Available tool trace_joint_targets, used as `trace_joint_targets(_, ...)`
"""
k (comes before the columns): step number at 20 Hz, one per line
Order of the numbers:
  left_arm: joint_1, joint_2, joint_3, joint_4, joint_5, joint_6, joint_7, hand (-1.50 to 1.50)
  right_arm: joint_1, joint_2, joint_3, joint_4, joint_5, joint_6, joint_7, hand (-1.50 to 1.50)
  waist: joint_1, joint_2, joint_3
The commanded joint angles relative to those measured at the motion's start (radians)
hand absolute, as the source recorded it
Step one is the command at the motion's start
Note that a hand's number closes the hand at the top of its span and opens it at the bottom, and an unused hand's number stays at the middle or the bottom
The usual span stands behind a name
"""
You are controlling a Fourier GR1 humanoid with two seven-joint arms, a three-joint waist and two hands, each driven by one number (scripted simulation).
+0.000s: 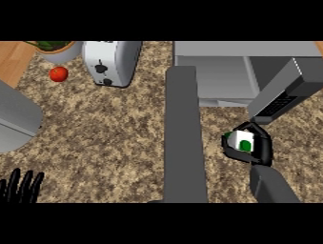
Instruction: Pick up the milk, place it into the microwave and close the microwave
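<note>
Gripping the milk [243, 141], the right hand [257, 148] curls round the carton just in front of the open microwave [220, 76], near the desk's [115, 133] right edge. Left hand [17, 187] rests open at the near-left corner.

A kitchen: speckled stone counter [115, 133], toaster [111, 62], open microwave [227, 71], probably a tomato [59, 74].

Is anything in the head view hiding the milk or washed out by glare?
Head view: no glare, lighting even and flat. The right hand curls round the milk, so only its white and green face shows. The microwave interior looks evenly lit, and its open door stands out from the left side.
</note>
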Motion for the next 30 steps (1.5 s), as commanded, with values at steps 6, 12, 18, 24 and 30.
trace_joint_targets(6,0.041,-0.022,-0.037,-0.028,-0.027,-0.003,0.012,-1.50,0.235,0.048,0.127,-0.412,0.006,0.010,0.087,1.50,-0.028,-0.010,-0.003)
trace_joint_targets(12,0.056,-0.030,-0.056,-0.059,-0.025,0.008,0.012,-1.50,0.492,0.069,0.307,-0.778,0.001,-0.037,0.262,1.50,-0.020,-0.007,-0.002)
trace_joint_targets(18,0.111,-0.030,-0.083,-0.104,-0.025,0.030,0.011,-1.50,0.550,0.069,0.344,-1.037,-0.123,0.150,0.425,1.50,-0.012,-0.005,-0.001)
trace_joint_targets(24,0.106,-0.012,-0.010,-0.008,-0.015,-0.051,-0.065,-1.50,0.617,0.070,0.522,-1.148,-0.189,0.008,0.456,1.50,-0.004,-0.002,-0.001)
trace_joint_targets(30,0.042,-0.011,0.015,-0.004,0.015,-0.032,-0.011,-1.50,0.402,0.070,0.558,-0.949,-0.100,-0.184,0.462,1.50,0.002,0.000,0.000)
